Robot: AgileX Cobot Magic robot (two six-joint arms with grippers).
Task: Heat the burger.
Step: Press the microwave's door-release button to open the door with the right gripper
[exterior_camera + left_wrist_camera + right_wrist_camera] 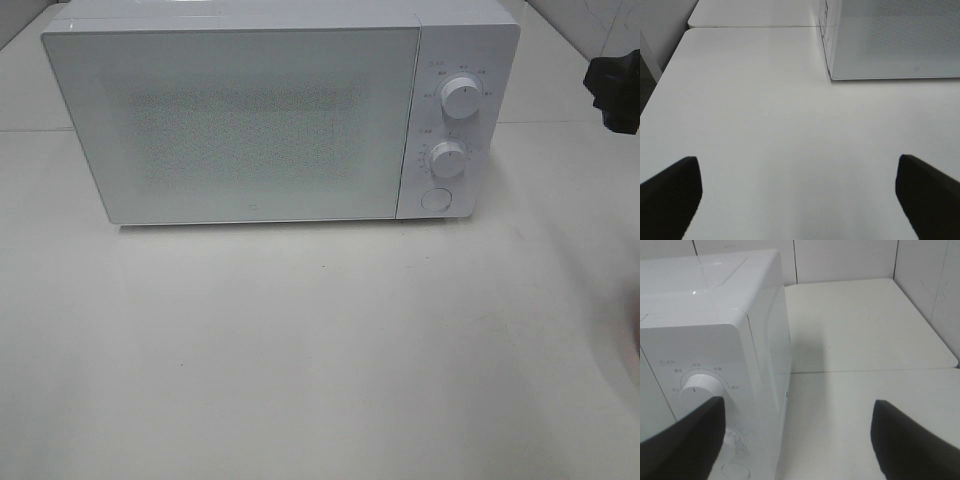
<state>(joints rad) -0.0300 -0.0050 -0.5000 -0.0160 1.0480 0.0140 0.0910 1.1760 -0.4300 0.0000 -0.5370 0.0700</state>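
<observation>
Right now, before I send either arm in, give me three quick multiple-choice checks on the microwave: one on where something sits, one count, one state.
1. In the high view, where on the front of the microwave is the control panel?
A) on the left side
B) on the right side
C) along the top

2. How many turning knobs does it have?
A) one
B) two
C) four

3. How is its door?
A) shut
B) ajar
C) swung wide open

Answers:
1 B: the panel stands to the right of the door.
2 B: there is an upper knob and a lower knob, with a flat round button below them.
3 A: the door lies flush with the front, and no gap shows along its edges.
</observation>
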